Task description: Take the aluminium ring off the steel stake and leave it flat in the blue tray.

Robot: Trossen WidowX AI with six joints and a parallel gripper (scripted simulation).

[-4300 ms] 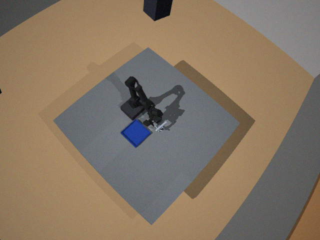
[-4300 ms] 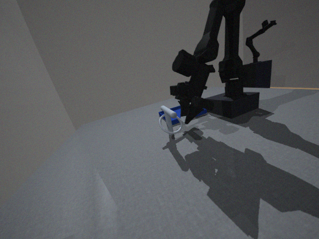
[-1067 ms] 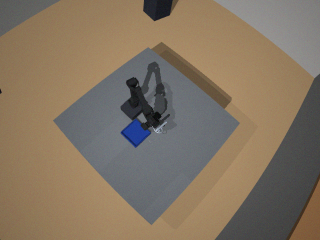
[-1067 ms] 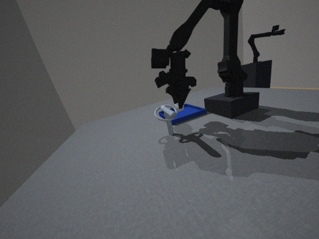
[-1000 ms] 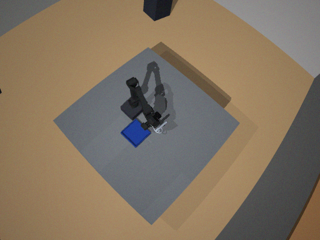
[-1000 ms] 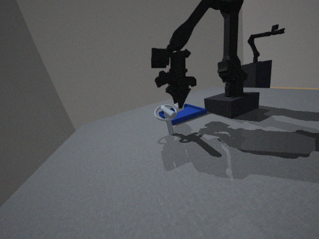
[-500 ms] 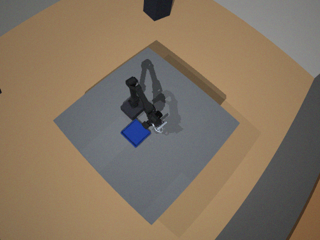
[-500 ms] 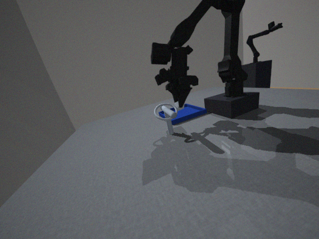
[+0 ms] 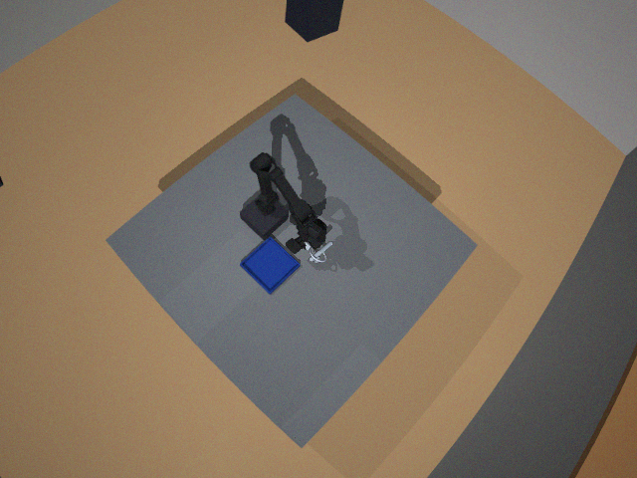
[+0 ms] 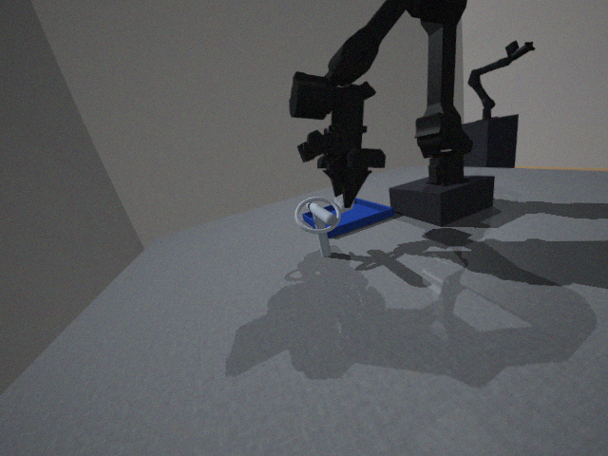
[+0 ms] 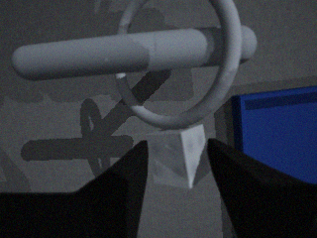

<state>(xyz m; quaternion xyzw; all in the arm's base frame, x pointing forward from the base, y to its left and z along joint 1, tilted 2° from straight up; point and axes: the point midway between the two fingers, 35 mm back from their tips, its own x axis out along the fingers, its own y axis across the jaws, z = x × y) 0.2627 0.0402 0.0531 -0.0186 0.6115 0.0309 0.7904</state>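
1. My jaws [image 9: 308, 247] [image 10: 344, 199] are closed on the ring's welded tab [image 10: 338, 199] [image 11: 168, 159], kept part-way apart by its width; in the wrist view it sits lower centre, between my two dark fingers.
2. The ring [image 9: 322, 260] [image 10: 313, 231] [image 11: 168, 121] is raised and tipped up on edge, just left of the middle in the exterior frame. It circles the cross-bar [image 9: 323, 250] [image 10: 321, 214] [image 11: 99, 56], so I judge it not free. Which side of the steel stake's upright [image 10: 324, 243] its lower edge passes, I cannot tell.
3. My main worry is a snag: should I pull sideways with the hoop off-centre, its inner edge could hook the bar's rounded end, at upper right in the wrist view.
4. Forcing it there could twist the tab in my grip or drag the stake. My hold is on a small piece at the rim, so any catch has leverage over me.
5. Lowering too soon would leave it hanging on the bar. I need its whole loop past one end first.
6. The blue tray [image 9: 270, 263] [image 10: 363, 214] [image 11: 277, 134], at right in the wrist view, lies near. If I release there while the ring is upright, it may lean on the wall or roll out; I must lay it flat first.
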